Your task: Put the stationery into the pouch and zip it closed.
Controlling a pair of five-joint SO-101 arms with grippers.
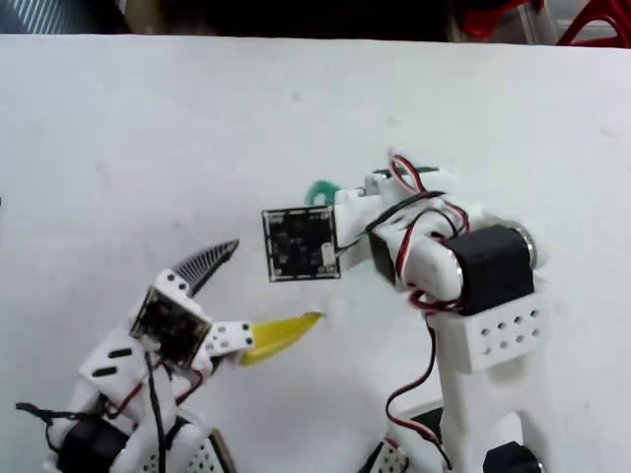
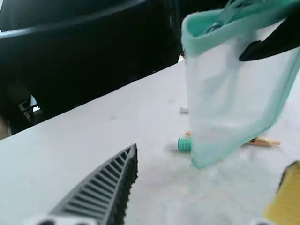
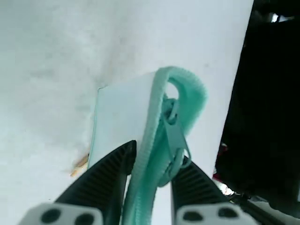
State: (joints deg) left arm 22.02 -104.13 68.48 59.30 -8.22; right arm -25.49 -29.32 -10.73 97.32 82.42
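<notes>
The pouch (image 2: 234,98) is translucent white with a teal zip edge, and it hangs upright off the table. My right gripper (image 3: 160,154) is shut on its top edge, just beside the zip slider (image 3: 176,136). From above, a teal corner of the pouch (image 1: 320,191) peeks out past the right arm (image 1: 434,246). Under the pouch lie a green-capped pen (image 2: 183,144), a wooden pencil (image 2: 263,140) and a small white piece (image 2: 184,109). My left gripper (image 2: 213,157) is open and empty, low over the table a short way before the pouch, with its black finger (image 2: 105,185) and yellow finger (image 2: 287,194) spread wide.
The white table (image 1: 148,138) stretches bare to the left and back. A dark gap runs along its far edge (image 1: 296,20). Both arm bases stand at the near edge.
</notes>
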